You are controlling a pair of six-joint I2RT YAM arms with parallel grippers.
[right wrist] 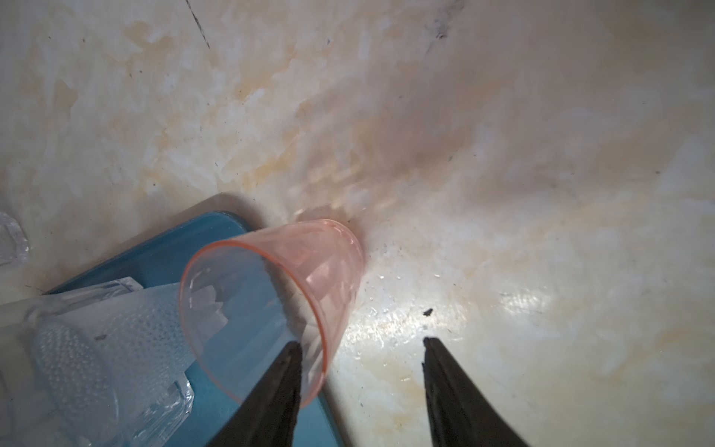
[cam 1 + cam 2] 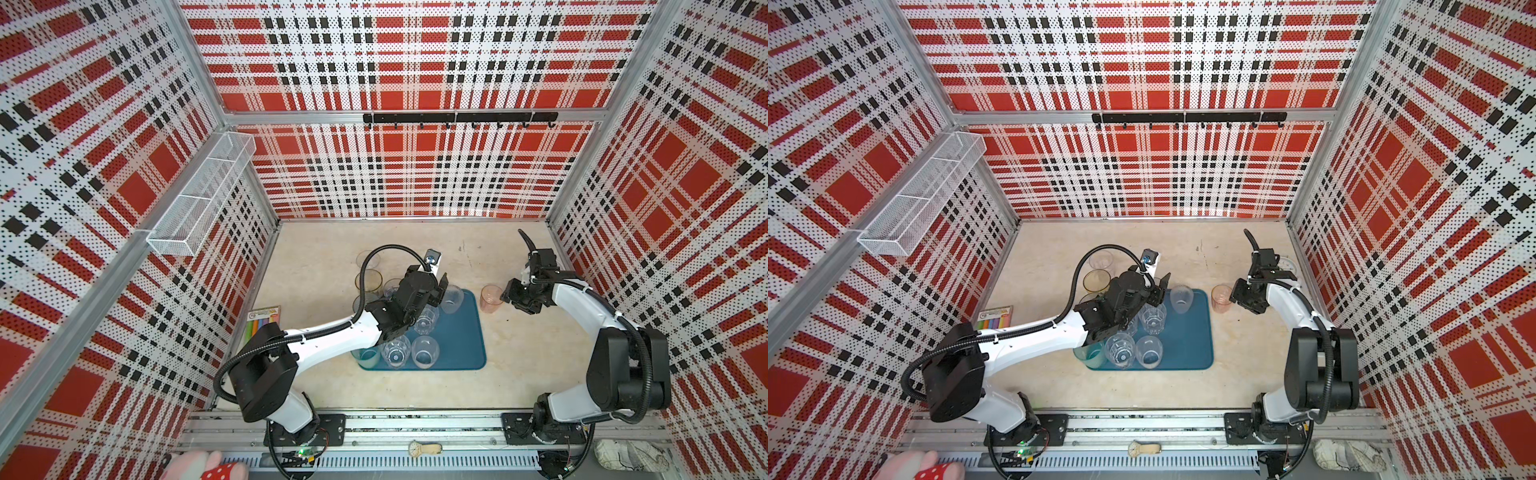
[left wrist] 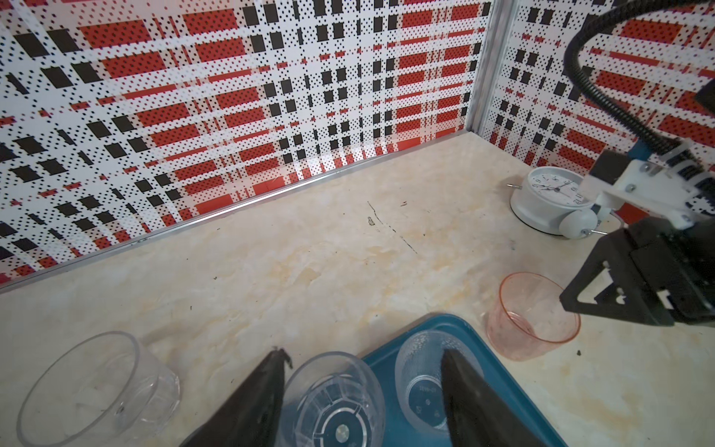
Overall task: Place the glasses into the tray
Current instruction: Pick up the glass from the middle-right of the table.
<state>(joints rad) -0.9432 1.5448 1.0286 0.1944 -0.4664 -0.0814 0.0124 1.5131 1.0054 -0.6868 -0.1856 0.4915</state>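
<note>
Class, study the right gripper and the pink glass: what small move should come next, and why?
Probably shift the right gripper sideways toward the tray, until its open jaws straddle the pink glass. The glass stands on the table just off the tray; the gap between the jaws holds mostly bare table.

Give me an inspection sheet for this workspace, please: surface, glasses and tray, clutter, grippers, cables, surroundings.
Surface: table, beige, scuffed.
Job's things: tray holds several glasses; pink glass stands beside it; amber glass and others off it too.
Clutter: clock, marker pack.
Grippers: left gripper open over a clear glass; right gripper open beside the pink glass.
Cables: conduit loops on both arms, none seen snagged.
Surroundings: plaid walls, mesh basket, hook rail.
</note>
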